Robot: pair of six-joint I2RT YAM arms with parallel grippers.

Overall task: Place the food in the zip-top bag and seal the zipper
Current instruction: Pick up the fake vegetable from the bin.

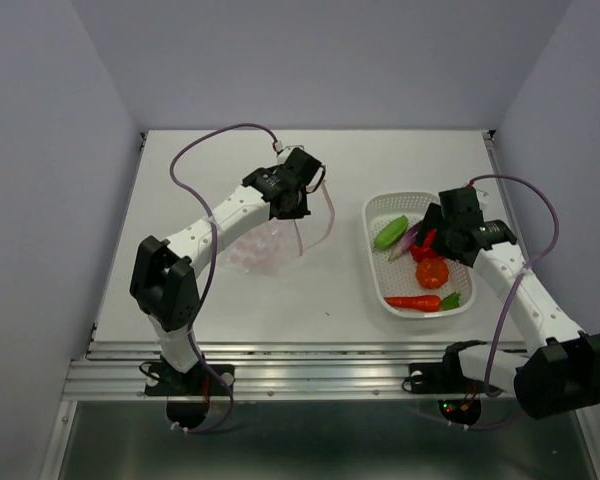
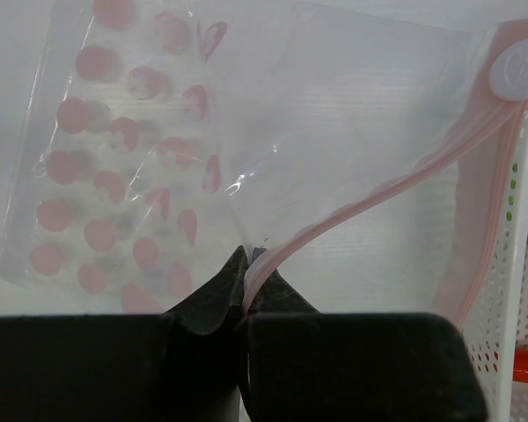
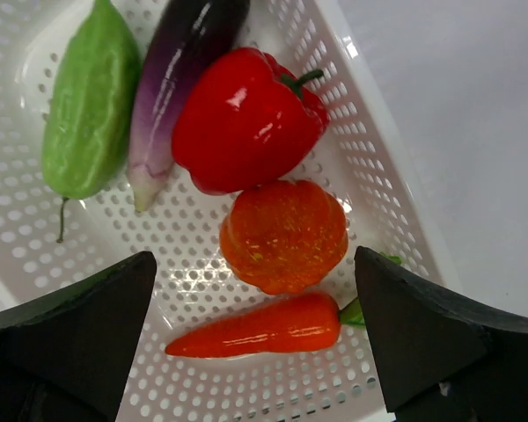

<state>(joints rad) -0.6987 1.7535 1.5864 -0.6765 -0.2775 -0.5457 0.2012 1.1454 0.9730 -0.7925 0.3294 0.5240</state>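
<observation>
Left hand [image 2: 245, 264] is pinching closed on the zipper [image 2: 370, 198] of the dotted zip-top bag [image 2: 158, 158], the bag's dotted end resting on the worktop [image 1: 280, 300] left of the white perforated basket [image 3: 378, 176]. Right hand [image 3: 255, 290] is hovering wide open, gripping nothing, over the basket where green pod [image 3: 88, 105], eggplant [image 3: 180, 61], red pepper [image 3: 246, 119], pumpkin [image 3: 284, 236] and carrot [image 3: 255, 327] are lying.

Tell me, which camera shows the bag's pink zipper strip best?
The left wrist view: the zipper runs close up, pinched by the left gripper. The top view shows a thin pink curve; the right wrist view, none.
</observation>
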